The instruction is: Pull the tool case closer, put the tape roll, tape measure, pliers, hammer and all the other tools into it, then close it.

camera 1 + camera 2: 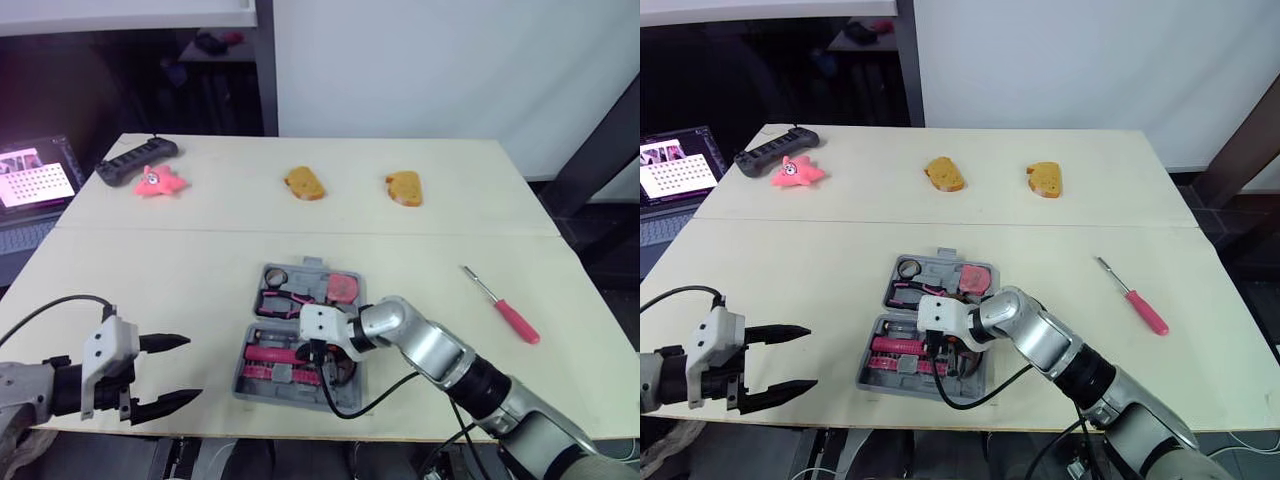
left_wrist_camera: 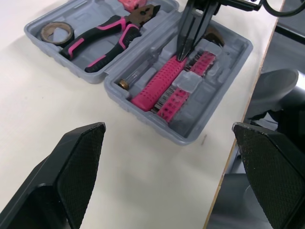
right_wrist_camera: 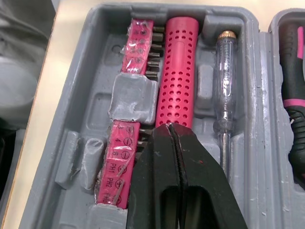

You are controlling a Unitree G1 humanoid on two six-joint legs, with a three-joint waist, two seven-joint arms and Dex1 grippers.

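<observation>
Two halves of the case (image 2: pixel 183 139) lie folded open on the table (image 1: pixel 150 280), near the middle of its front edge. The far half holds the tape roll (image 2: pixel 56 33) at its left end, the pliers (image 2: pixel 109 36) with pink grips beside it, and the pink tape measure (image 1: pixel 345 288) at its right end. The near half holds pink strips of bits (image 3: pixel 125 157), a pink perforated handle (image 3: pixel 177 71) and a clear tester (image 3: pixel 224 95), lying side by side in moulded slots. The right gripper (image 3: pixel 167 131) reaches down into that near half with its two fingers pressed together, gripping nothing, their tips at the end of the handle; whether they touch it cannot be told. The left gripper (image 1: pixel 192 368) hovers over the table's front left corner, well apart from the case, fingers spread wide and holding nothing. A red screwdriver (image 1: pixel 505 308) lies outside the case toward the right edge of the table. Two bread slices (image 1: pixel 304 184) (image 1: pixel 404 188) sit near the far edge. A pink starfish toy (image 1: pixel 155 181) and a black remote (image 1: pixel 137 160) lie just beside each other at the far left corner.
</observation>
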